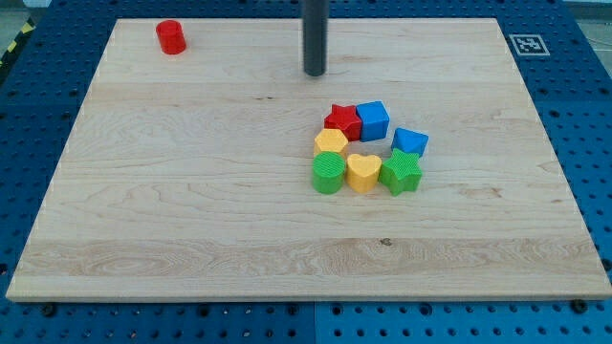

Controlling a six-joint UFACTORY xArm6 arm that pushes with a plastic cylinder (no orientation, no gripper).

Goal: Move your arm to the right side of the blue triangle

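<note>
The blue triangle [410, 141] lies at the right edge of a cluster of blocks near the board's middle right. My tip [315, 73] is the lower end of a dark rod coming down from the view's top. It stands up and to the left of the cluster, well apart from the blue triangle and touching no block. The closest blocks to it are the red star [341, 119] and the blue cube [373, 118].
The cluster also holds a yellow hexagon [331, 141], a green cylinder [328, 173], a yellow heart [363, 172] and a green star [401, 172]. A red cylinder [171, 36] stands alone at the top left. The wooden board [191, 191] lies on a blue pegboard table.
</note>
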